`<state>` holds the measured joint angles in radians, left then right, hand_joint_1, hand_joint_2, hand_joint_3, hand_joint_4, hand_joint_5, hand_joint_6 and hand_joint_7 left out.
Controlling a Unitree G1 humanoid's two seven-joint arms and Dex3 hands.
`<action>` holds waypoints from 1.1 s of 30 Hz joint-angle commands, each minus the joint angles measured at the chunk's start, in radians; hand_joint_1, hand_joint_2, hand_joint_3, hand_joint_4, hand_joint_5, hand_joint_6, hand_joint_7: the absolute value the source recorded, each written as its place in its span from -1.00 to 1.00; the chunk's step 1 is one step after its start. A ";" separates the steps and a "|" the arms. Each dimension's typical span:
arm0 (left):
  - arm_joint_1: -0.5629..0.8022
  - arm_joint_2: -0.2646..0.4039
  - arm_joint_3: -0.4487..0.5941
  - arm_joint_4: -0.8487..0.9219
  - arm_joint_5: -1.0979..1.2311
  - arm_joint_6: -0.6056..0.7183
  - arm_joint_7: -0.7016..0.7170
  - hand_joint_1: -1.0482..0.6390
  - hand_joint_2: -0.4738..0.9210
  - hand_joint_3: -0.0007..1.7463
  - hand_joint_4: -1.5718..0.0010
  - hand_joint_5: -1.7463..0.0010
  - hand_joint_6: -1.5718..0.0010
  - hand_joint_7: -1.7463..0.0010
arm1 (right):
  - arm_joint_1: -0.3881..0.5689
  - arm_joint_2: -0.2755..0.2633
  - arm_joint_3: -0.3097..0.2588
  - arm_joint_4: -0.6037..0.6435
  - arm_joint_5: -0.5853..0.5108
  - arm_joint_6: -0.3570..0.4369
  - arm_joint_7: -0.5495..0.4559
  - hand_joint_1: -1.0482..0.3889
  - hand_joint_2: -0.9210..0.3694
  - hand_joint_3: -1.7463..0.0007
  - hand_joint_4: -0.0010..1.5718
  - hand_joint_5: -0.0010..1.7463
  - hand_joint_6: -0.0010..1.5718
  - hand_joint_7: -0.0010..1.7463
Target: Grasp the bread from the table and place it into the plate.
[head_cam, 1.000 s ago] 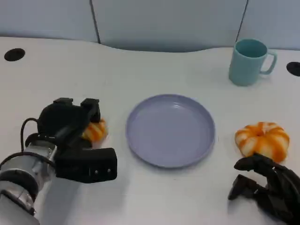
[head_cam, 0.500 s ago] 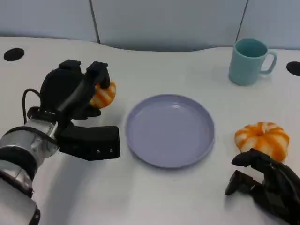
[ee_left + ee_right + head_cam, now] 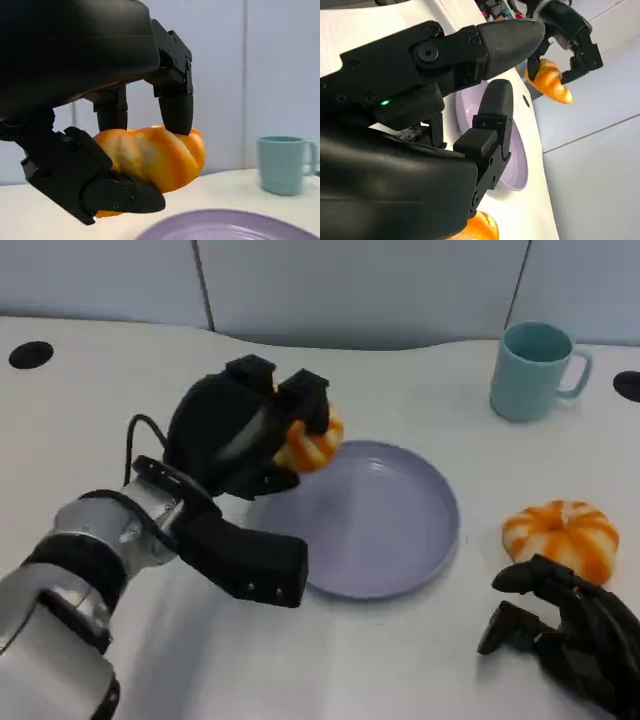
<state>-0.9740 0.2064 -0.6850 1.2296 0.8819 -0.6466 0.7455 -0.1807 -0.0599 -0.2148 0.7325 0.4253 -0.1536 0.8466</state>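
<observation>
A round lavender plate (image 3: pixel 365 525) lies on a white table (image 3: pixel 120 380), and everything here is placed relative to it. The robot's left hand (image 3: pixel 245 435) hangs in the air above the plate's left rim, gripping a small orange-and-cream striped bread (image 3: pixel 310 445) between its black fingers (image 3: pixel 175 112) and thumb; in the left wrist view the bread (image 3: pixel 155 157) sits clear of the plate's surface (image 3: pixel 230 227), held aloft. To the right of the plate, resting on the table and apart from the rim, is a second, larger orange-striped bread (image 3: pixel 560 537). Just in front of that bread, nearer the robot, the right hand (image 3: pixel 565 635) sits low at the table with its fingers curled loosely and nothing in them; whether it touches the bread is hard to tell. Beyond the plate, to its far right, a teal mug (image 3: pixel 530 370) stands upright with its handle pointing right, well away from both hands.
</observation>
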 commanded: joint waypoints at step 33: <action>-0.034 -0.120 -0.021 0.046 -0.013 -0.059 -0.222 -0.02 0.61 -0.17 -0.03 -0.35 -0.09 0.18 | 0.031 -0.005 0.005 -0.001 -0.008 0.024 0.001 -0.23 -1.00 0.76 -0.20 0.60 -0.14 0.09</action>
<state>-0.9833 0.0800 -0.7131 1.2694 0.8798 -0.7107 0.5409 -0.1716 -0.0562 -0.2127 0.7159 0.4255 -0.1448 0.8493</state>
